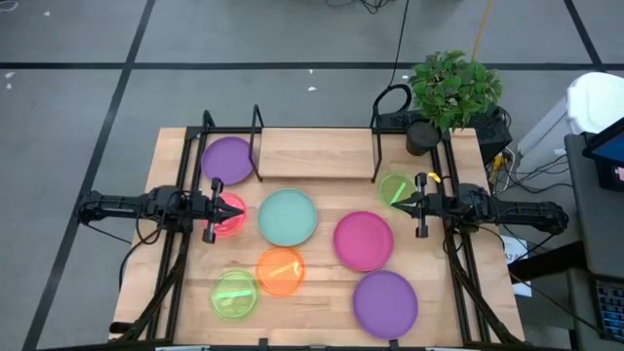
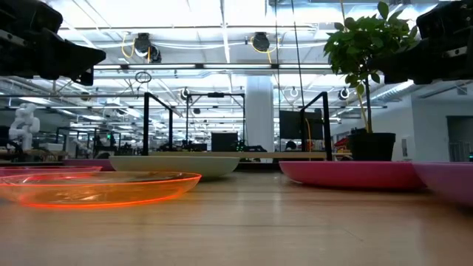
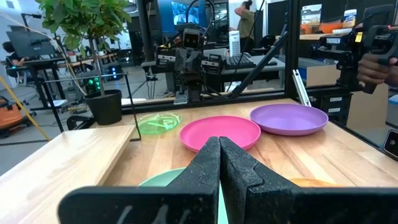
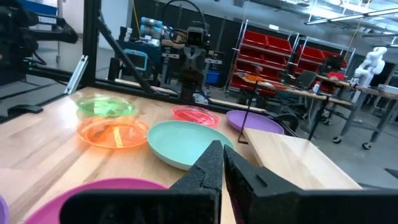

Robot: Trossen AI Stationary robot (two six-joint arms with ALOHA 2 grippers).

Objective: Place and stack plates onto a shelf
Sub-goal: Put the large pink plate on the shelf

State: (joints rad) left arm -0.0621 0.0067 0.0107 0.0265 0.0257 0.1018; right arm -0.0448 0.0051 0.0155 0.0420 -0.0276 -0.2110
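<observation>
while you look down on the table, note:
left gripper (image 1: 226,208): fingers pressed together, holding nothing, above the red plate (image 1: 226,216).
right gripper (image 1: 402,203): fingers together, holding nothing, above a translucent green plate (image 1: 394,188).
shelf (image 1: 314,153): light wood plank, black metal ends, bare.
plates: round, all on the tabletop.
hidden: red plate partly covered.

hidden: red plate (image 1: 230,216) partly under left hand (image 1: 237,211) | green plate (image 1: 394,188) (edge) under right hand (image 1: 396,206)
</observation>
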